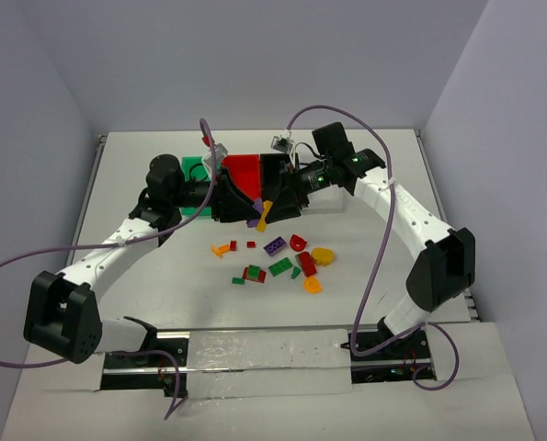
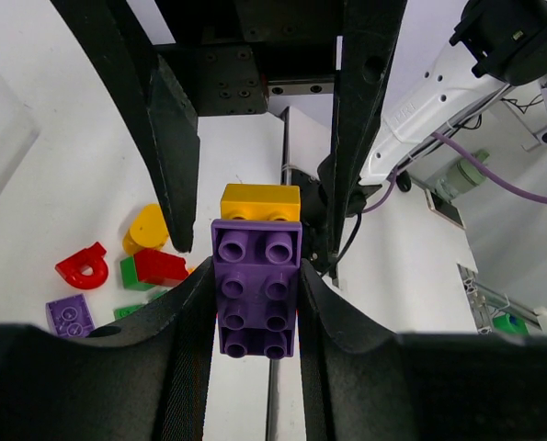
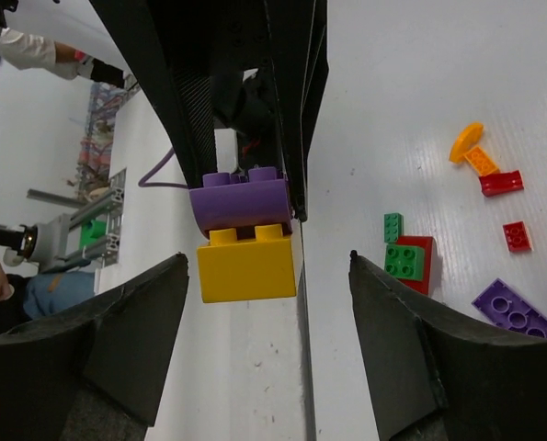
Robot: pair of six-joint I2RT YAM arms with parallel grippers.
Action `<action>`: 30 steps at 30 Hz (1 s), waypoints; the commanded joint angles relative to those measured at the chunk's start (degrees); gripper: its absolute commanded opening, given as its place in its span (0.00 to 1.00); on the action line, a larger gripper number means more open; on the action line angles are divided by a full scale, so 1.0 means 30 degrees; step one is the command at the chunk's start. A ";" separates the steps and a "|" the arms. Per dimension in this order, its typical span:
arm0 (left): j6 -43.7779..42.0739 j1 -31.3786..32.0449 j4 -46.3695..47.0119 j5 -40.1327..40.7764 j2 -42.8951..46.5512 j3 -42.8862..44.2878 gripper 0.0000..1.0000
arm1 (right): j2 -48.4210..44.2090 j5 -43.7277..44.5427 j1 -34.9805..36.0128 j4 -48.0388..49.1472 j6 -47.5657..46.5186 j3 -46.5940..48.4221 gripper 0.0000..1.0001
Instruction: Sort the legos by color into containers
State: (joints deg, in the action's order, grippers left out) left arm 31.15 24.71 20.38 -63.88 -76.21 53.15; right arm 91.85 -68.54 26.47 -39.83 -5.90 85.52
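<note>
The purple brick [image 2: 256, 289], a yellow brick [image 3: 247, 266] stuck on its end, hangs above the table just before the bins [image 1: 241, 170], clamped in the left gripper [image 2: 255, 299]. The right gripper [image 3: 268, 262] stands open around the yellow one (not touching); it should close squarely on yellow alone, then pull straight off the studs.

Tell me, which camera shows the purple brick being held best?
The left wrist view: the purple brick sits in the middle, studs toward the camera, clamped by the left gripper, with a yellow brick stuck on its far end. The right wrist view shows it side-on; the top view shows only a tiny sliver.
</note>
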 commanded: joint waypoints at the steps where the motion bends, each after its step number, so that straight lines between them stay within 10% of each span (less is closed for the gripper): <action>1: 0.0427 0.0142 0.0940 0.0052 -0.0244 0.0215 0.00 | -0.0217 -0.0022 0.0258 -0.0286 -0.0389 0.0851 0.67; 12: 0.0167 0.0320 0.0234 0.0294 -0.0852 0.0481 0.00 | -0.0554 0.0090 0.0319 -0.0419 -0.0717 0.0738 0.43; 16: 0.0090 0.0283 0.0045 0.0444 -0.0871 0.0490 0.00 | -0.0451 0.0584 0.0334 -0.1069 -0.1371 0.0909 0.00; 30: -0.5634 -0.4295 -0.5776 0.1056 -0.2140 0.4710 0.00 | 0.0063 0.3449 -0.4423 -0.7635 -0.8311 0.0749 0.00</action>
State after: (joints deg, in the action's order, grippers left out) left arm 23.85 13.96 10.82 -62.88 -80.84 60.01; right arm 91.38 -61.93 18.29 -52.35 -20.91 84.86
